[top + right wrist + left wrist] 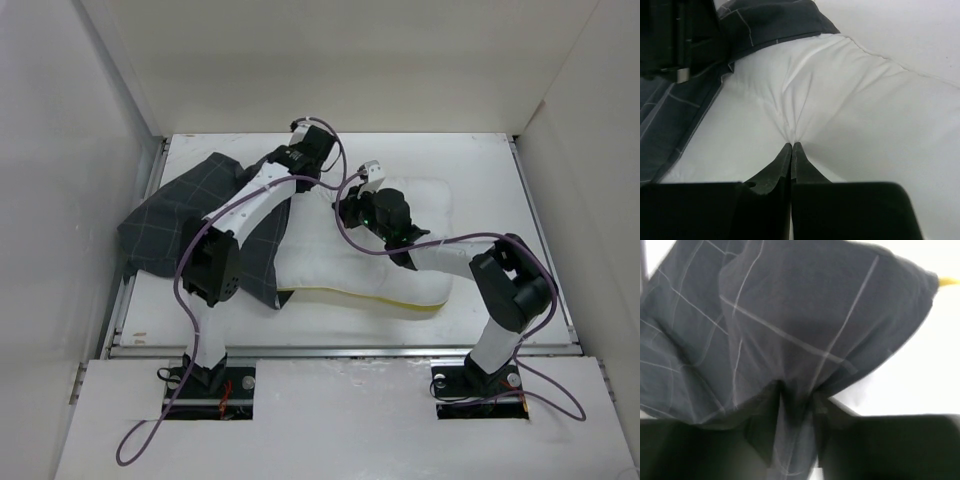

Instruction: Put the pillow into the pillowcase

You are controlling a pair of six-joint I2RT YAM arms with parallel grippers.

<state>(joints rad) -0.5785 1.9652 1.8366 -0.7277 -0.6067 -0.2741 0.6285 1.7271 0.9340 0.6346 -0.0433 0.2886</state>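
Two pinches: left gripper (pixel 796 392) closed on a fold of the pillowcase (pixel 165 225), right gripper (pixel 791 146) closed on a pucker of the pillow (pixel 345 268). Pillow flat on the table (pixel 480 165), end toward the left arm covered by the pillowcase.

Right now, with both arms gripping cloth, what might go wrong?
1. The right end effector pinches only a small fold of the pillow, so it might slip free.
2. The left end effector holds a bunched pleat of the pillowcase, so the opening may not spread and the pillow could snag.
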